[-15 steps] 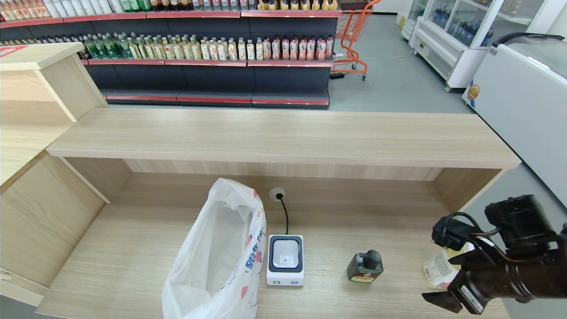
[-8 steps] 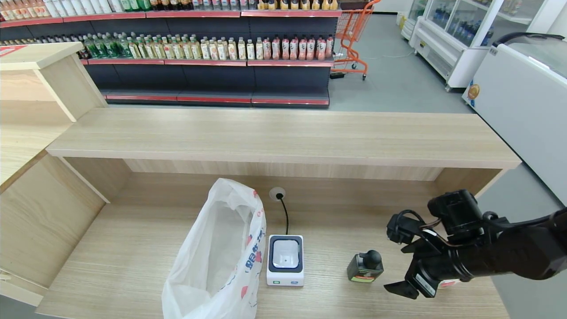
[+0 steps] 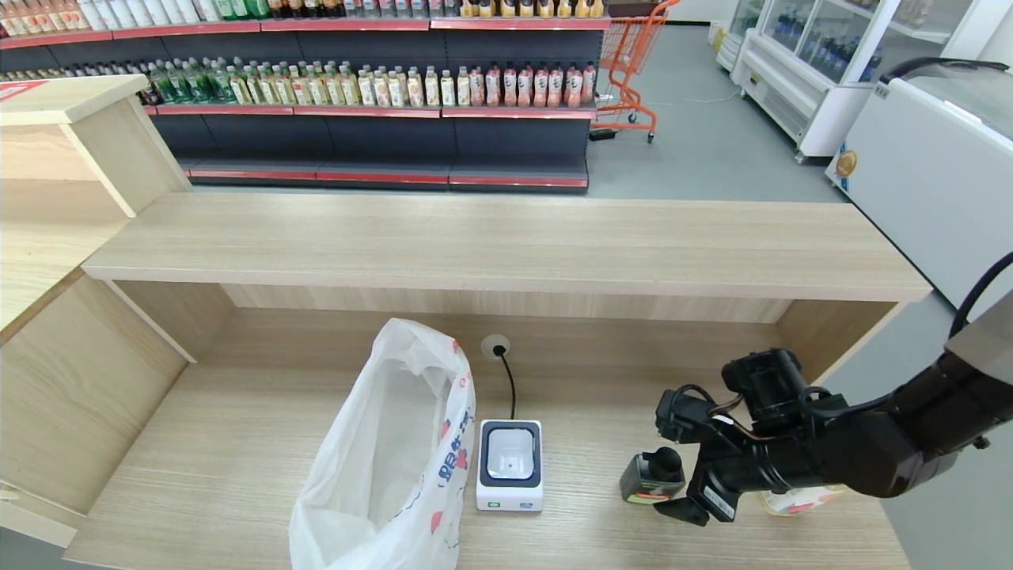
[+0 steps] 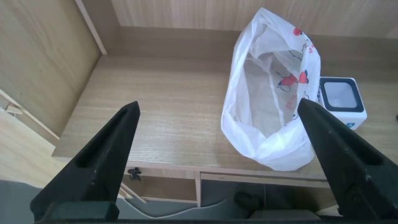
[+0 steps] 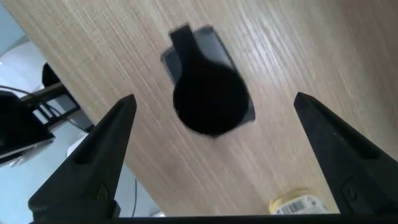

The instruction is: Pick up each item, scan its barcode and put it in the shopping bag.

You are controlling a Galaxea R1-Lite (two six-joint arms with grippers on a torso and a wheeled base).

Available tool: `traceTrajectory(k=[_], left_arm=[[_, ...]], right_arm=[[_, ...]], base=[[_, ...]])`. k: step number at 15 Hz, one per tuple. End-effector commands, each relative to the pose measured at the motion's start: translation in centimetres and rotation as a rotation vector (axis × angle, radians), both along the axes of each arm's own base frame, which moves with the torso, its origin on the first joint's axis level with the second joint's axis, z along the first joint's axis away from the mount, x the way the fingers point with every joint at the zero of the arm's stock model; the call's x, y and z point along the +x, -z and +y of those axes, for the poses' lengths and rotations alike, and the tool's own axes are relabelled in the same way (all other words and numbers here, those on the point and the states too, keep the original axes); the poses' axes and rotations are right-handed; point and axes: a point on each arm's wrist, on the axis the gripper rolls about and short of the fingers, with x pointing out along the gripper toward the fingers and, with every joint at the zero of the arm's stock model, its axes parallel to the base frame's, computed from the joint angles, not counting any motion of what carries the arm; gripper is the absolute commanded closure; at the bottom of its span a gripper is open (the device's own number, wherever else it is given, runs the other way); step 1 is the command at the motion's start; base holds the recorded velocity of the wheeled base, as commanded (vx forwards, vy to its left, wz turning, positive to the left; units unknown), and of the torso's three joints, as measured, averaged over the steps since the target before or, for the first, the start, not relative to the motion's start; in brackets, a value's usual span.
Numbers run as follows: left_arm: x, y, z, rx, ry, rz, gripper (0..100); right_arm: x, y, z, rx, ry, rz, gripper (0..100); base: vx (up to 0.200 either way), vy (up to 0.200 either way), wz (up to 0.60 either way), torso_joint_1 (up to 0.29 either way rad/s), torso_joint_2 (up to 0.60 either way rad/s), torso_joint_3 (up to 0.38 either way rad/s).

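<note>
Right gripper [image 5: 214, 98] hovers right over the dark bottle [image 3: 650, 480], its 2 fingers spread wide either side of the round black cap, gripping nothing. The bottle stands upright on the counter [image 3: 237, 467], to the right of the scanner [image 3: 510, 465]. Another bottle with a pale label [image 3: 794, 501] sits farther right, partly hidden by the arm. The white shopping bag [image 3: 388, 451] gapes open just left of the scanner. Left gripper [image 4: 217, 104] hangs above the counter's near edge by the bag, fingers apart and empty.

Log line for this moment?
right end effector: open over dark black-capped bottle | left end effector: open, empty | white plastic shopping bag: open beside white scanner
</note>
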Motion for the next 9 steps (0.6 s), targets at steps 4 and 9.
traceTrajectory(k=[4, 9], left_arm=[[0.0, 0.0, 0.0, 0.001, 0.000, -0.001, 0], [0.0, 0.0, 0.0, 0.000, 0.000, -0.001, 0]], right_arm=[[0.5, 1.9, 1.3, 0.003, -0.061, 0.016, 0], [0.7, 2.6, 1.4, -0.021, -0.089, 0.017, 0]], base=[[0.000, 0.000, 0.00, 0.000, 0.00, 0.000], [0.000, 0.000, 0.00, 0.000, 0.00, 0.000]])
